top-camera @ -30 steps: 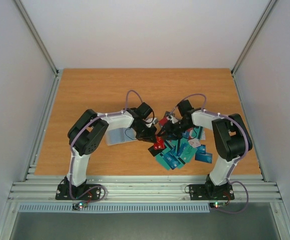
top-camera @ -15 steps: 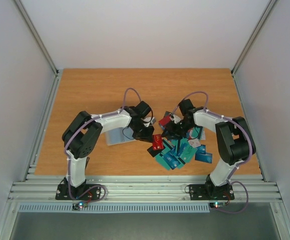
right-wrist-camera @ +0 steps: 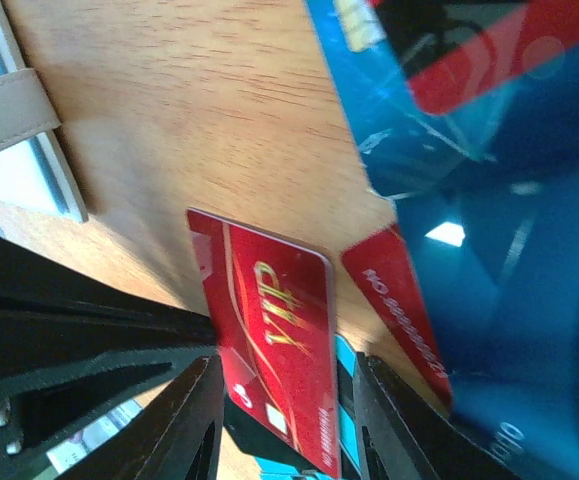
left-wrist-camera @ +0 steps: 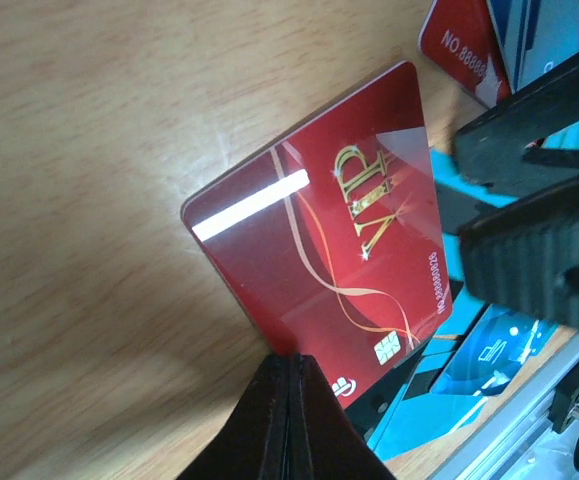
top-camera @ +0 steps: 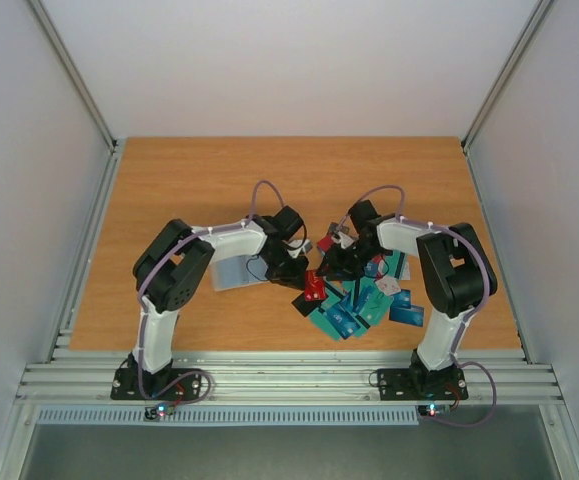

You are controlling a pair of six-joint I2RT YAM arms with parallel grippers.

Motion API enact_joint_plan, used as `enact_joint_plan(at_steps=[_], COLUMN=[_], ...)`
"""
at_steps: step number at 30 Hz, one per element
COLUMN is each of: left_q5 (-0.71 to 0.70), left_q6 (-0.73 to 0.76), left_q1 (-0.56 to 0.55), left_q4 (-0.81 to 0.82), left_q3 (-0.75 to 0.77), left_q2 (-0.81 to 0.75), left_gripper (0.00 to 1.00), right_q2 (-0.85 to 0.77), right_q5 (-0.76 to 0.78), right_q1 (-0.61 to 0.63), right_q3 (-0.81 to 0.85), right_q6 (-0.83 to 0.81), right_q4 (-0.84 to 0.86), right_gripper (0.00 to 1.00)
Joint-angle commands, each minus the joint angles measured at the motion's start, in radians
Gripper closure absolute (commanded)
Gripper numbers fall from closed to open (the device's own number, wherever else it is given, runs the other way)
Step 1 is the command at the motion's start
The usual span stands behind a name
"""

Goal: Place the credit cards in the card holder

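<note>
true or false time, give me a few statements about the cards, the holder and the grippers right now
1. The left gripper is shut on a red VIP card. True.
2. The card holder lies right of the card pile. False: it lies left of the pile.
3. The card pile is mostly teal and blue. True.
4. The right gripper is fully shut. False: its jaws stand apart, one on either side of that card.
</note>
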Motion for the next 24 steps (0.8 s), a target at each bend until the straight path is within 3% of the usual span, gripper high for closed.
enact_joint_plan(at_steps=[1, 24], left_q5=[-0.019, -0.008], left_q6=[0.021, 0.034], left_q1=[-0.006, -0.006], left_q4=[0.006, 0.031], left_q3=[0.012, 0.012], left_q2=[0.072, 0.111], left_gripper=[0.97, 0.97], right_q2=[0.049, -0.074], right_q5=[0.01, -0.239], right_q1=[0.034, 0.037], right_q3=[0.012, -0.068], right_q6=[0.005, 0.074], right_q4=[0.031, 0.12], right_gripper=[0.63, 0.66])
